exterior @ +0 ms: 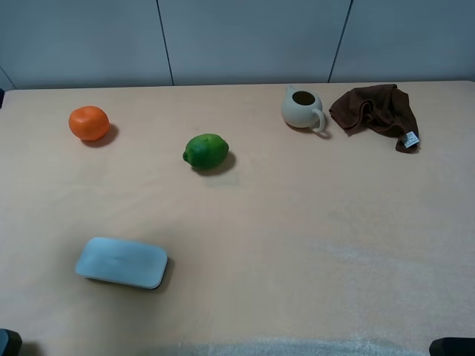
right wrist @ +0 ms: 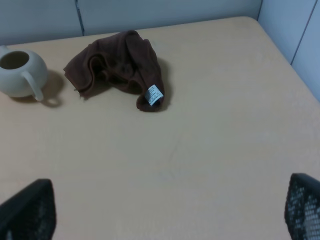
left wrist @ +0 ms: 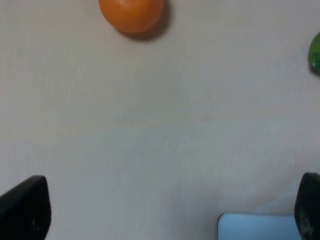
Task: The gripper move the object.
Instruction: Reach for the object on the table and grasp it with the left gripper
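The orange fruit (exterior: 89,123) sits on the tan table at the far left. It also shows in the left wrist view (left wrist: 131,15), well ahead of my left gripper (left wrist: 167,210). The left gripper's two dark fingers (left wrist: 25,207) are spread wide and hold nothing. My right gripper (right wrist: 165,210) is also open and empty, its fingers (right wrist: 302,207) wide apart over bare table at the near right. In the high view only dark bits of the arms show at the bottom corners, left (exterior: 9,343) and right (exterior: 453,345), and high up at the left edge.
A green lime (exterior: 205,151) lies right of the orange. A cream teapot (exterior: 302,108) and a crumpled brown cloth (exterior: 375,111) are at the back right. A pale blue-grey box (exterior: 121,262) lies at the near left, by the right finger in the left wrist view.
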Controlling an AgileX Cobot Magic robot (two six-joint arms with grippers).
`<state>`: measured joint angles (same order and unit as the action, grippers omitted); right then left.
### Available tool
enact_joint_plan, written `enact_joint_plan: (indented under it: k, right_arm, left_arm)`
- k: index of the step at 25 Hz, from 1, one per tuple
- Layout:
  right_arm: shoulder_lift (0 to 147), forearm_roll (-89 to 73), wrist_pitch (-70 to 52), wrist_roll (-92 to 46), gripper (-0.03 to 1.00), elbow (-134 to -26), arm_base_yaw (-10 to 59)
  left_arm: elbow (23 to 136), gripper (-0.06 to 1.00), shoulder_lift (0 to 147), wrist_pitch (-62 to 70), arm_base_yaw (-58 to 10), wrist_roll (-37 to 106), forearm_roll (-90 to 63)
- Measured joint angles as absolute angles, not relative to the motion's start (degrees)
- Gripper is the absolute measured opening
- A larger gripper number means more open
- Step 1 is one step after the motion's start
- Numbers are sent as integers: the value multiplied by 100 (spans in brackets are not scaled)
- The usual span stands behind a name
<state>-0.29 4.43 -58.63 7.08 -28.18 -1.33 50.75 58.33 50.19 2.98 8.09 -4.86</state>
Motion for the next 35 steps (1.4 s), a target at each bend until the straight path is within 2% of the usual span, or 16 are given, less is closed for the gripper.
enact_joint_plan:
  k: [35]
  right_arm:
    - [-29,443,-5862,708,69,-2818,-133]
  left_arm:
    - [8006,99,10392,5192,298,-199,-314]
